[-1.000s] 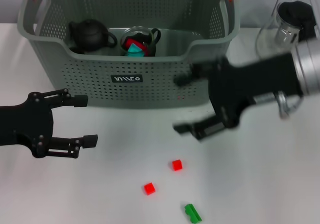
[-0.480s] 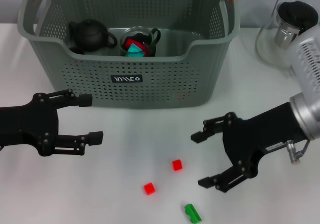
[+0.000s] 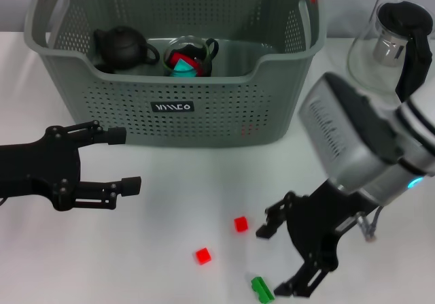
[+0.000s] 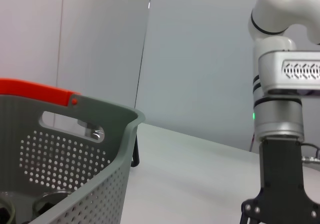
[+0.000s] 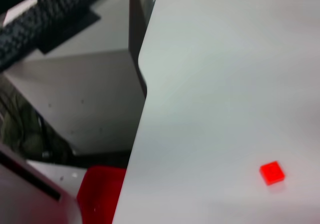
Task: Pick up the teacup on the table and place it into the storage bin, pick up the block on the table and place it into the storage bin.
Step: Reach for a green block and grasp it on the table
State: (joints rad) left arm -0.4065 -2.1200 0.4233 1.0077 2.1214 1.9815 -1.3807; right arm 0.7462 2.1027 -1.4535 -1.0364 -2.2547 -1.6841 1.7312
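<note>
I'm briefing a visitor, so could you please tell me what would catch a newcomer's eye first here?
The large grey-green perforated plastic storage bin at the table's far side, already holding a black teapot. Nearer, the right gripper hangs open over the white table, between a small red block and a green block. The left gripper waits open before the bin.

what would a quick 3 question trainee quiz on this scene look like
1. True or false: the right gripper is shut on the green block.
2. How many red blocks lie on the table? A) one B) two C) three
3. Which gripper is nearer the bin?

Key
1. False: its jaws are open, low over the table next to the green block.
2. B: one red block and another.
3. The left gripper, open, in front of the bin.
</note>
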